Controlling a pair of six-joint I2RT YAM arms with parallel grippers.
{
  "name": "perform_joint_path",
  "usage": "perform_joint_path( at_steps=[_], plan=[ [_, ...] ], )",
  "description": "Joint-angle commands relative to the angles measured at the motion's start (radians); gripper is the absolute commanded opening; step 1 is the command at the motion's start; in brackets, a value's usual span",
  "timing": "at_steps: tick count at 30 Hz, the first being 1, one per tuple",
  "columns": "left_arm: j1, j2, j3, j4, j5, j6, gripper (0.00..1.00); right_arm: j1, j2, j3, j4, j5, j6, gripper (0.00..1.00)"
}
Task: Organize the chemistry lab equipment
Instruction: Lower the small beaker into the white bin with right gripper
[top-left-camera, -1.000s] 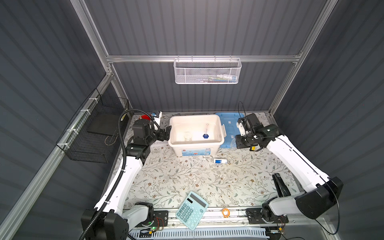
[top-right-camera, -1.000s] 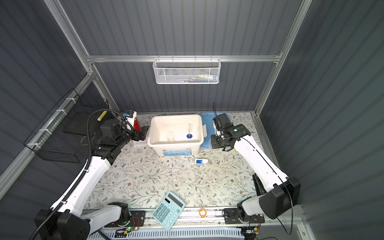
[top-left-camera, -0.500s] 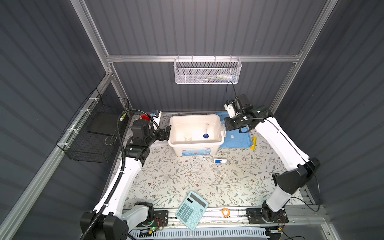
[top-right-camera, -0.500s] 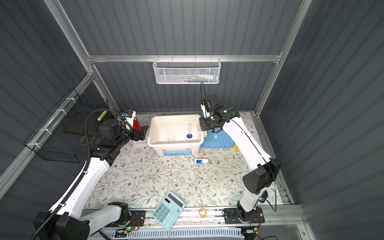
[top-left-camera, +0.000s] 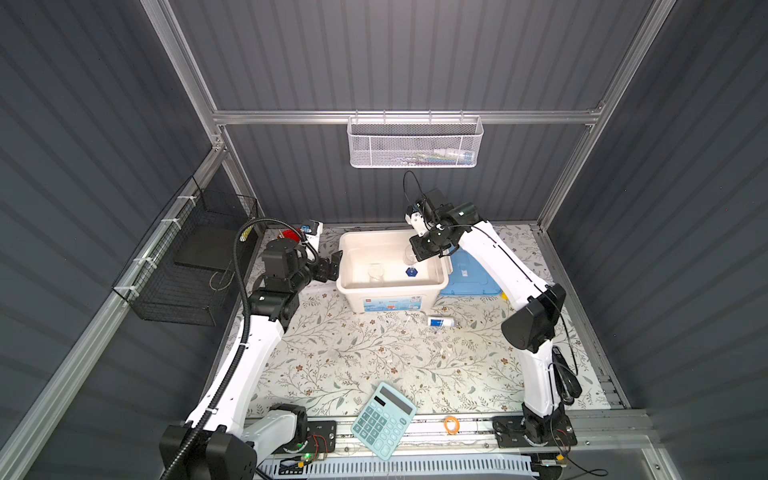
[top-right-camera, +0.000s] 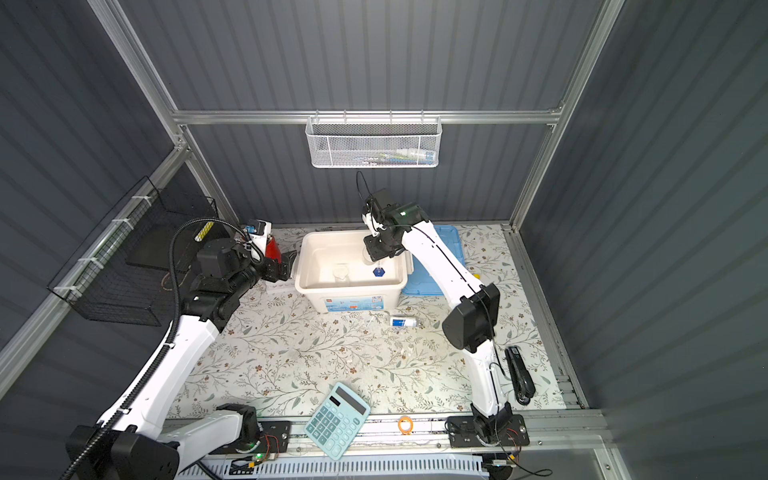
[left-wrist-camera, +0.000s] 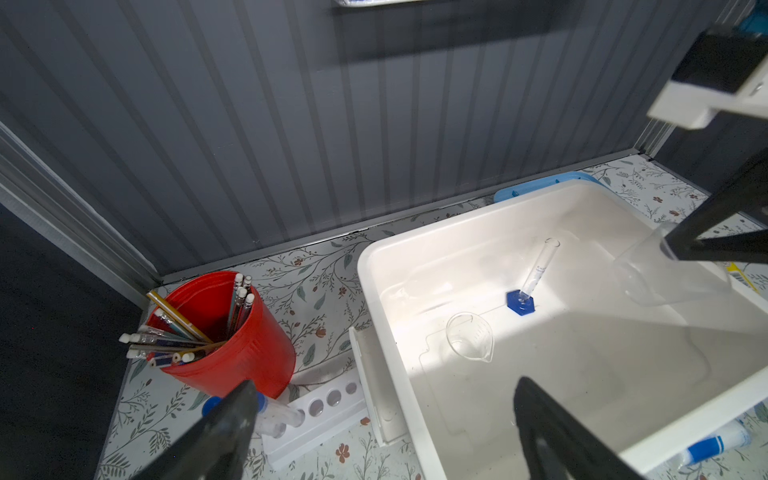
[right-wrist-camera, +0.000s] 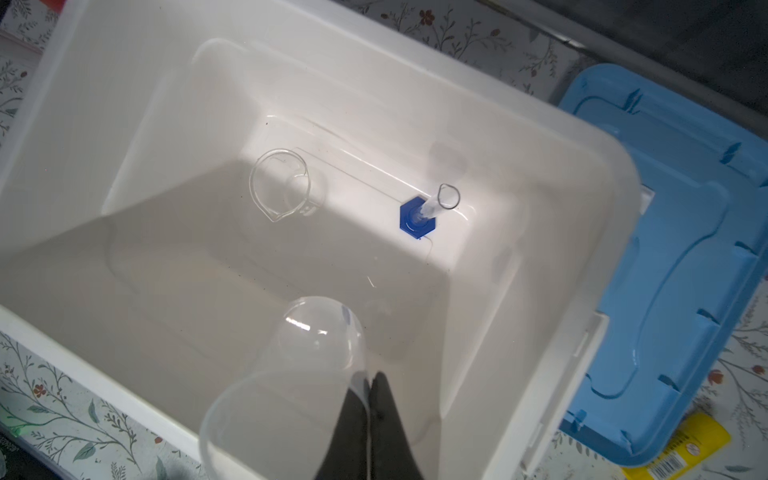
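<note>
Blue-white labelled piece (top-left-camera: 441, 322) lies on the counter just in front of the white bin (top-left-camera: 374, 297), not yet stowed. In the bin: small beaker (right-wrist-camera: 282, 183) and slim cylinder (right-wrist-camera: 428, 208), both upright, apart. Right tool (right-wrist-camera: 369, 380) pinches the rim wall of a clear beaker (right-wrist-camera: 291, 395), tilted above the bin's right side. Left tool (left-wrist-camera: 384, 384) gapes wide, empty, at the bin's left wall. Risk: thin one-wall pinch may slip; a high release could topple the cylinder.

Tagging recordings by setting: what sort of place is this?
Probably a staged robot test cell, not a real lab: corrugated grey walls on an aluminium frame, a floral table cover, the left arm and right arm mounted in front.
</note>
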Motion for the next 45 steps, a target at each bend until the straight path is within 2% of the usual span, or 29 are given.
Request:
perform_joint_path(
  at_steps=[1,16,45],
  plan=[
    [0.006,-0.017,-0.013,0.003,0.002,-0.006,0.96,0.008,0.023,0.025,-0.048,-0.030,-0.035,0.06],
    [0.006,-0.001,-0.010,-0.002,-0.003,0.001,0.96,0.022,0.162,0.033,-0.056,0.031,-0.099,0.06],
    [0.006,0.022,-0.008,-0.008,-0.025,0.017,0.96,0.024,0.272,0.025,0.044,0.017,-0.167,0.07]
  ],
)
